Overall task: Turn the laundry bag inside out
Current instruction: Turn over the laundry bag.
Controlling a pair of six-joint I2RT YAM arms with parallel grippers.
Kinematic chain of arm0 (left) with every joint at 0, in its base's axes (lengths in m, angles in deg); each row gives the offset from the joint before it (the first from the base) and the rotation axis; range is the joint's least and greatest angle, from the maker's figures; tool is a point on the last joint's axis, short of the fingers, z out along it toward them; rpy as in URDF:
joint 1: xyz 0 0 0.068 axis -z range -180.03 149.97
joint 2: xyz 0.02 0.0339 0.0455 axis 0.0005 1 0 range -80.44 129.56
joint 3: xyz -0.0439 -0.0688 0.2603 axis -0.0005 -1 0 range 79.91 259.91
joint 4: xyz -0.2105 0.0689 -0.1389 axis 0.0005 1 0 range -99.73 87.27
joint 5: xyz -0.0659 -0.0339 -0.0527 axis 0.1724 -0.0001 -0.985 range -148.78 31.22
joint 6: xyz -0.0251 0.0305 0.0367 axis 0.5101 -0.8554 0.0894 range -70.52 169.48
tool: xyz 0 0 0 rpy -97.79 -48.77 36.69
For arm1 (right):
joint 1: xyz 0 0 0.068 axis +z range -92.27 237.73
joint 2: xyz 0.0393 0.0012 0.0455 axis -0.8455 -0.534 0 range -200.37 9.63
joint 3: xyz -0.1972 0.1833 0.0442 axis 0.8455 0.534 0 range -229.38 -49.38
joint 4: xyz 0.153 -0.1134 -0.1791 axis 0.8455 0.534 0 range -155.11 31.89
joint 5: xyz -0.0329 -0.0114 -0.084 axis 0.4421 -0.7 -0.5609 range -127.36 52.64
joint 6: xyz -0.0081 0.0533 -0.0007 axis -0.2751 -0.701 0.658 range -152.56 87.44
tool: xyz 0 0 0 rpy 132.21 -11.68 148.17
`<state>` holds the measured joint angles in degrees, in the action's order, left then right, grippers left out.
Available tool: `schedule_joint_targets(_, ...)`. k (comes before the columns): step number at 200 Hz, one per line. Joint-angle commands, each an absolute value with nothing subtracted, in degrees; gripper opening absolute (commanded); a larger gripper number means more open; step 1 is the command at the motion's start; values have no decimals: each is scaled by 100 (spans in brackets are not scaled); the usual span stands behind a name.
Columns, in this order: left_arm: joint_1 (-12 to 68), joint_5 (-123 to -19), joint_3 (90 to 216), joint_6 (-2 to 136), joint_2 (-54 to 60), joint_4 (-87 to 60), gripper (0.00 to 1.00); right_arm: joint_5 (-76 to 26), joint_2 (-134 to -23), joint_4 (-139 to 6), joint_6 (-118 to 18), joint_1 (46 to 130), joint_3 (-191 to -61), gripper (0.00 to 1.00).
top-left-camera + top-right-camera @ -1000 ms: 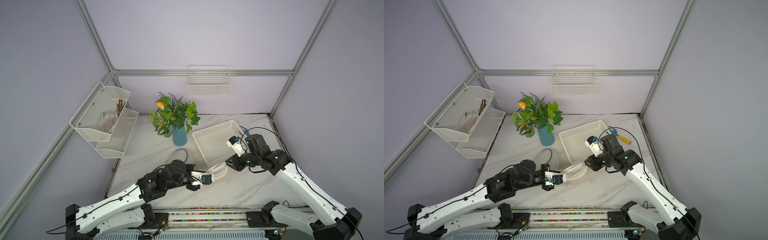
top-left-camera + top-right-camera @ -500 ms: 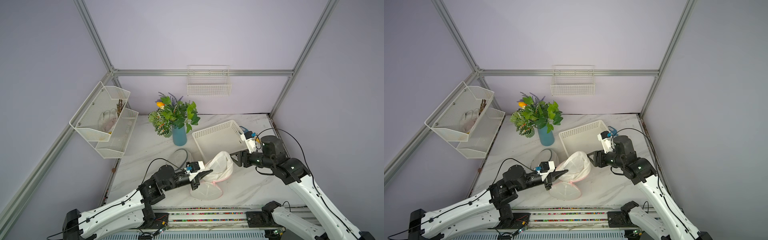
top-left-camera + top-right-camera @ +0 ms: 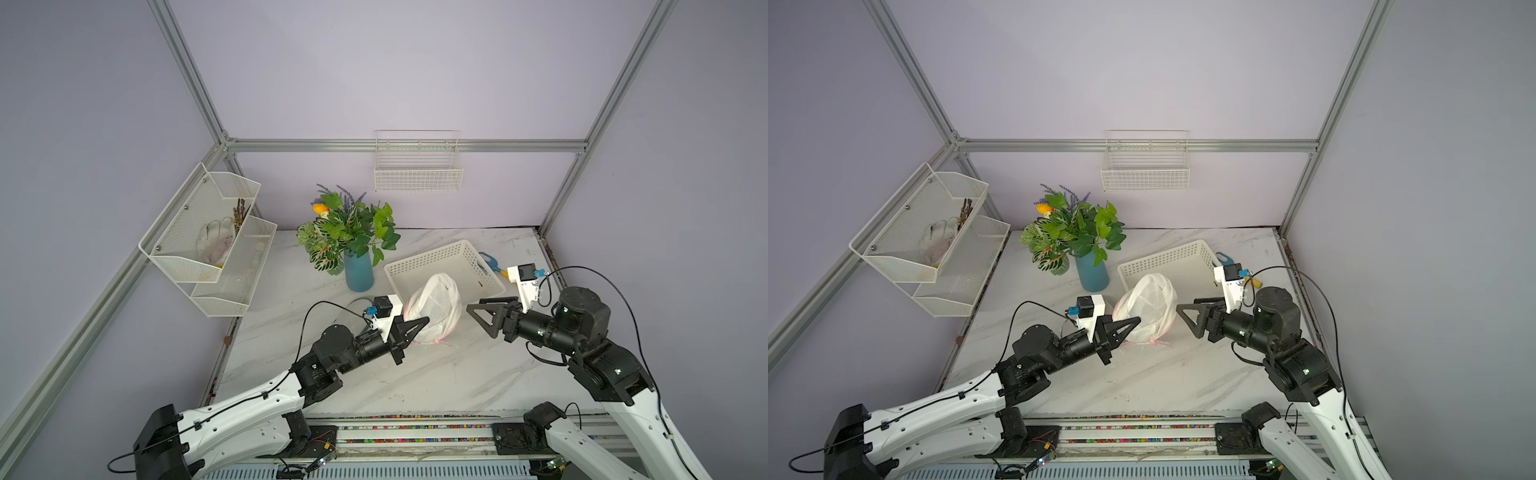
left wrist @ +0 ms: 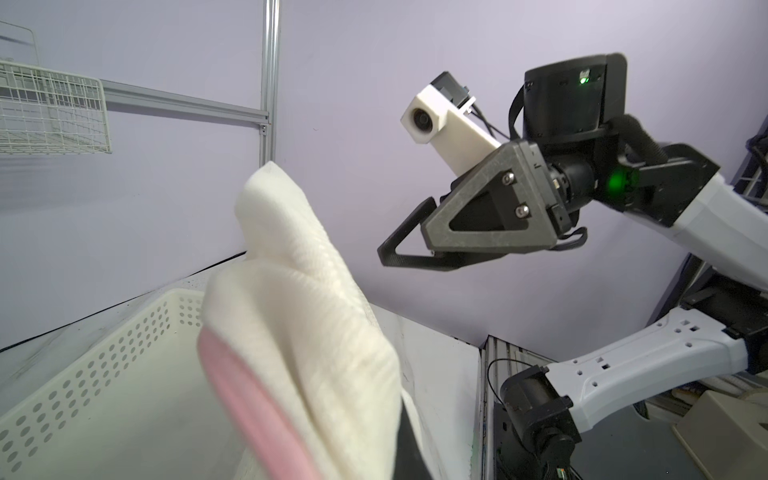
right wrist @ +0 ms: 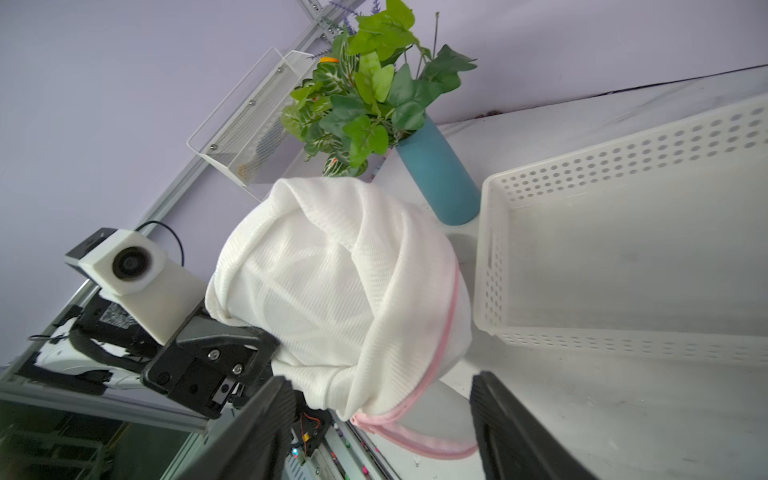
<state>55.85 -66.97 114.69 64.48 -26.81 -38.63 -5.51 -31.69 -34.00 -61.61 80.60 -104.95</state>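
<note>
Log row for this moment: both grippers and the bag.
left gripper: shut on mesh laundry bag | right gripper: open, apart from bag | bag: bunched, pink hem lowest, near white perforated basket

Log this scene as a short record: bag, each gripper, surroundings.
bag: white mesh laundry bag with pink trim, bunched, held upright
left gripper: shut on the bag
right gripper: open, apart from the bag
behind bag: white perforated plastic basket; teal vase of green plants
surface: marble-patterned table
</note>
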Motion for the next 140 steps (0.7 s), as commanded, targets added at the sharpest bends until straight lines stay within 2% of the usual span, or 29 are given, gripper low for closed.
schedule_joint_targets(1, 5543, -6667, 11550, 6838, -2667, -4738, 0, 43, -3302, -4232, -6722, 8058, -10256, 69)
schedule_joint_targets(24, 5536, -6634, 11597, 6993, -2626, -4981, 0, 37, -3403, -4295, -6762, 8058, -10190, 67)
schedule_joint_targets(27, 5541, -6632, 11607, 7007, -2617, -5001, 0, 54, -3405, -4328, -6782, 8059, -10181, 62)
schedule_joint_targets(57, 5528, -6686, 11708, 7100, -2542, -5077, 0, 111, -3390, -4736, -7018, 8058, -10130, 46)
schedule_joint_targets(88, 5516, -6652, 11665, 7195, -2575, -5199, 0, -231, -3357, -4618, -7005, 8050, -10143, 16)
schedule_joint_targets(108, 5508, -6652, 11643, 7206, -2653, -5208, 0, -573, -3293, -4426, -6948, 8053, -10065, 4)
schedule_joint_targets(117, 5512, -6658, 11637, 7215, -2704, -5214, 0, -735, -3259, -4372, -6933, 8038, -10021, 0)
schedule_joint_targets(140, 5486, -6849, 11663, 7261, -2787, -5380, 0, -1026, -3251, -4243, -6940, 7997, -9872, 0)
